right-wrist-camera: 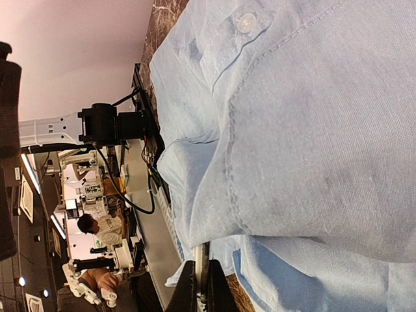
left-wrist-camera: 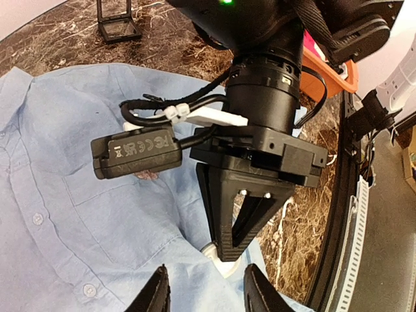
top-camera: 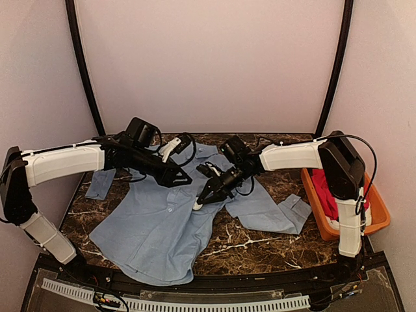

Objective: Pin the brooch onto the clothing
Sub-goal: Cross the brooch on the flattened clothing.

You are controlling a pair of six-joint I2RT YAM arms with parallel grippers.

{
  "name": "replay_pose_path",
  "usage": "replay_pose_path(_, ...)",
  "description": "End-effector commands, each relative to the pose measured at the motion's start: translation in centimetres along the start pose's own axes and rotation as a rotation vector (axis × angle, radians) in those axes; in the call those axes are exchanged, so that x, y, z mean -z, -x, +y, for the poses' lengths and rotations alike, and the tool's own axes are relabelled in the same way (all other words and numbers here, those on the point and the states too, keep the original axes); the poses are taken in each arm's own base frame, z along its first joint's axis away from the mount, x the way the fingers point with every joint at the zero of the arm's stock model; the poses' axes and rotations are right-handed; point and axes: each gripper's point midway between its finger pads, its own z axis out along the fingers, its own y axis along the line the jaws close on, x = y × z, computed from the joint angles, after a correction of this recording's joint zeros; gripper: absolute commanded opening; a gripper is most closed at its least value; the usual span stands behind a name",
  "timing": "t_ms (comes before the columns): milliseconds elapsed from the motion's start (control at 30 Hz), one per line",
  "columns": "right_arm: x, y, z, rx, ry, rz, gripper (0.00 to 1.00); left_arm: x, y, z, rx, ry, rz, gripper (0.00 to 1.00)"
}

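The clothing [top-camera: 156,227], a light blue button-up shirt, lies spread on the marble table. My right gripper [top-camera: 201,200] points down at the shirt's front edge, shut on the brooch [top-camera: 197,205], a small white piece. In the left wrist view its black fingers [left-wrist-camera: 233,250] press the brooch [left-wrist-camera: 227,266] at the cloth's edge. In the right wrist view the brooch [right-wrist-camera: 201,252] is a thin strip between the shut jaws [right-wrist-camera: 202,262], its upper end under a fold of shirt [right-wrist-camera: 312,130]. My left gripper [top-camera: 185,181] hovers close beside it, open [left-wrist-camera: 207,268], over bare shirt [left-wrist-camera: 78,195].
An orange bin [top-camera: 376,221] holding a red garment [top-camera: 325,188] stands at the table's right edge, beside the right arm's base. A small black stand [left-wrist-camera: 117,19] sits on the table beyond the shirt. The table's front rail [top-camera: 195,302] runs along the near edge.
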Motion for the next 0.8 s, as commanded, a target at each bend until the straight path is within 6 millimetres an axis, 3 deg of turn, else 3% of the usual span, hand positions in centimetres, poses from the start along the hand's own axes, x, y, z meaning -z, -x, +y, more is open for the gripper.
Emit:
replay_pose_path(0, 1.0, 0.2, 1.2, 0.011, 0.036, -0.010, 0.00, 0.0, -3.3, -0.9, -0.054, 0.055, 0.124, 0.40)
replay_pose_path(133, 1.5, 0.5, 1.5, 0.009, 0.037, -0.025, 0.00, -0.8, -6.8, -1.8, -0.104, 0.066, 0.259, 0.41)
replay_pose_path(267, 1.8, 0.7, 1.6, 0.008, 0.035, -0.032, 0.00, -1.1, -8.5, -2.1, -0.097, 0.060, 0.303, 0.42)
replay_pose_path(567, 1.9, 0.9, 1.7, 0.003, 0.033, -0.040, 0.00, -2.0, -9.5, -2.2, -0.070, 0.067, 0.335, 0.47)
replay_pose_path(767, 1.9, 1.0, 1.7, 0.003, 0.030, -0.045, 0.00, -2.5, -8.8, -1.6, -0.036, 0.107, 0.297, 0.49)
